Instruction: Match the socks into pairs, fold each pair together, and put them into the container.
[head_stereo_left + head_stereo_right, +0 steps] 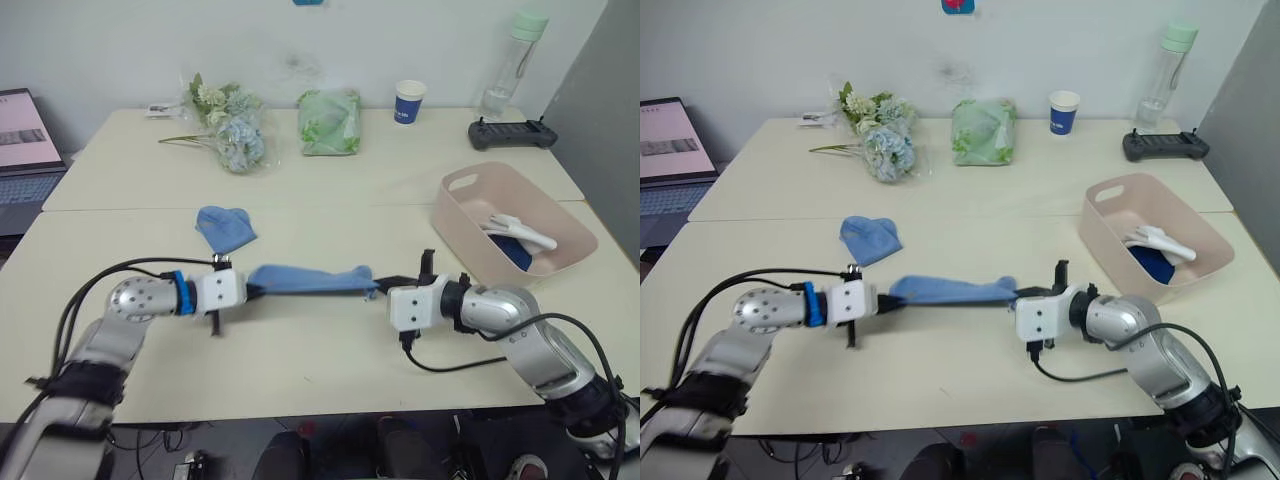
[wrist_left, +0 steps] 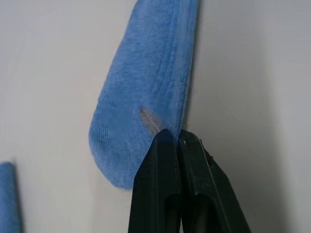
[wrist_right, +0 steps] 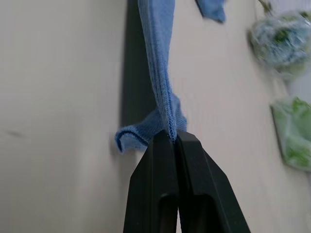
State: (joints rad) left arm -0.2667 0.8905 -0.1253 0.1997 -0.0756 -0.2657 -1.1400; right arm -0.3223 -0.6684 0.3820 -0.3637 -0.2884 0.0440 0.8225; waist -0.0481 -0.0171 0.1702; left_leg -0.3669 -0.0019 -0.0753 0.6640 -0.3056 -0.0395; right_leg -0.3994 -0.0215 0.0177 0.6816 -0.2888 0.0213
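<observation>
The blue sock (image 1: 308, 279) hung stretched over the table (image 1: 300, 370) between your two grippers. In the head view, your left gripper (image 1: 250, 291) pinched one end and your right gripper (image 1: 378, 288) pinched the other. Another blue sock (image 1: 225, 225) lay just behind. The pink tub (image 1: 470, 235) stood to the right, with white and navy socks inside.

In your left wrist view, the fingers (image 2: 167, 160) were clamped on the sock's edge.

In your right wrist view, the fingers (image 3: 167, 150) squeezed the cuff.

I'm looking at two cream tables (image 1: 300, 190) sitting pushed together against a plain white wall (image 1: 120, 50), a laptop (image 1: 25, 150) glowing on a side desk at left and a grey panel (image 1: 610, 90) standing at right.
</observation>
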